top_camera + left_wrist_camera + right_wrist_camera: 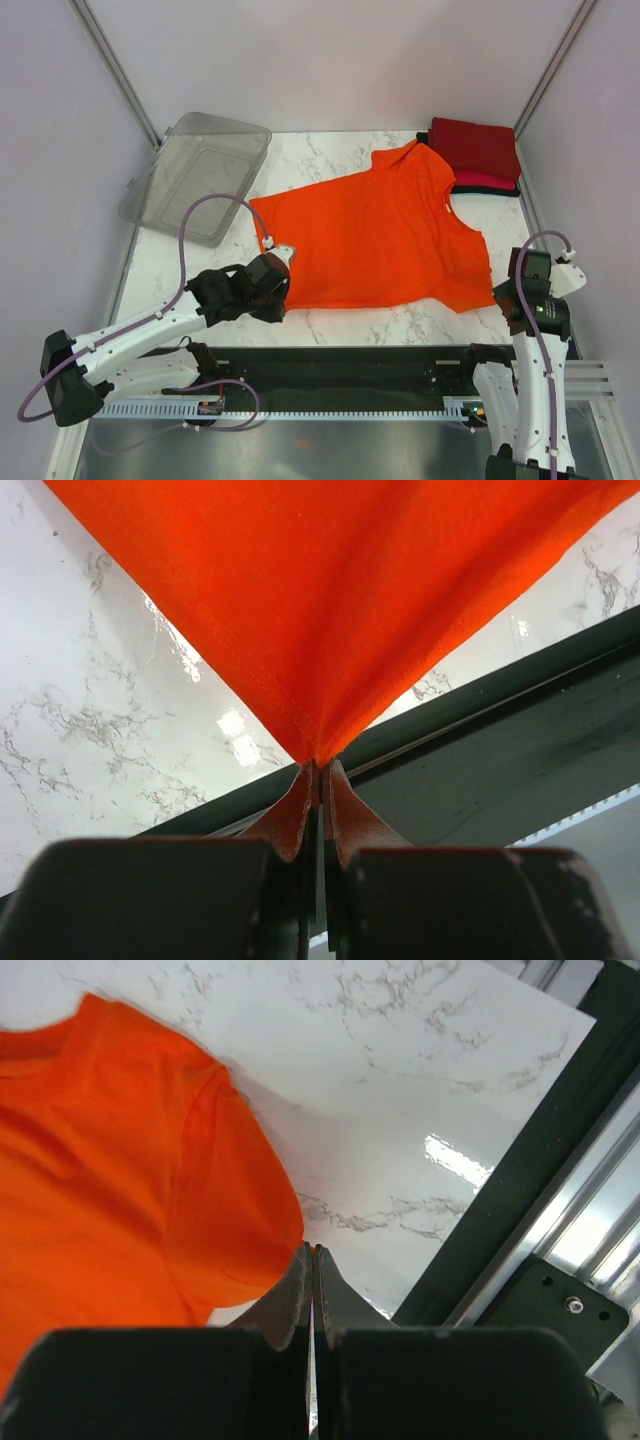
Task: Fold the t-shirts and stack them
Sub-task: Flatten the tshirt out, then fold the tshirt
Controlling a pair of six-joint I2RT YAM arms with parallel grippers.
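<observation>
Orange t-shirt (370, 235) spread on marble table (330, 150) | left gripper (320, 764) clenched on its hem corner | right gripper (312, 1250) clamped shut beside the sleeve | dark red t-shirt (478, 147) folded far right

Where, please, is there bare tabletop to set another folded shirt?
Bare marble lies between the clear plastic bin and the orange t-shirt's far side, and in a strip along the near edge. The far right corner is crowded with folded t-shirts.
</observation>
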